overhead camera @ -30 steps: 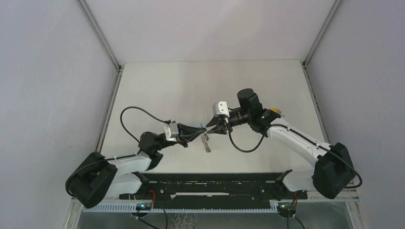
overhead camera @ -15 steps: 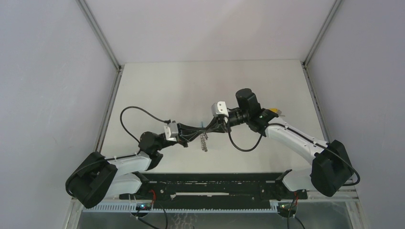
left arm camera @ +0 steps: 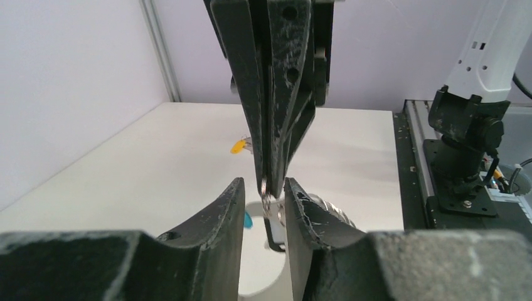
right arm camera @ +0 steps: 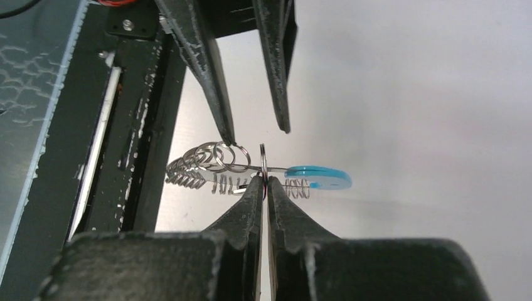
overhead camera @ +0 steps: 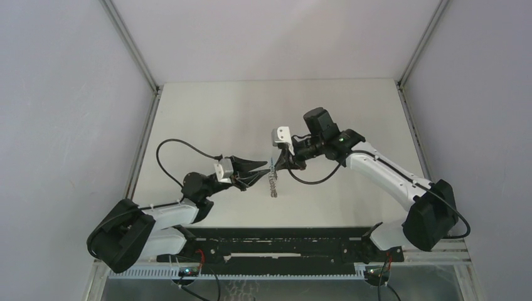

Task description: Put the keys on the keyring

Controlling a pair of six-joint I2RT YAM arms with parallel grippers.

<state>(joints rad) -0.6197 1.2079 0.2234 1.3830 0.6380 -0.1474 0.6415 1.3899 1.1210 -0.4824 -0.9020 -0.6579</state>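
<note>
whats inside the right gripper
A thin silver ring, pinched edge-on by the right gripper; a ring chain and teal tag flank it. Its lower arc is hidden between the fingers.

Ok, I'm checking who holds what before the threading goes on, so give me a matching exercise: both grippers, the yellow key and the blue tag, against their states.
Things:
1. left gripper
2. right gripper
3. yellow key
4. blue tag

States:
a. lying on the table beyond the grippers
b. jaws shut on a thin metal ring
c. jaws open
d. sticking out sideways beside that ring

Pairs: 1-c; 2-b; 3-a; 4-d
</note>
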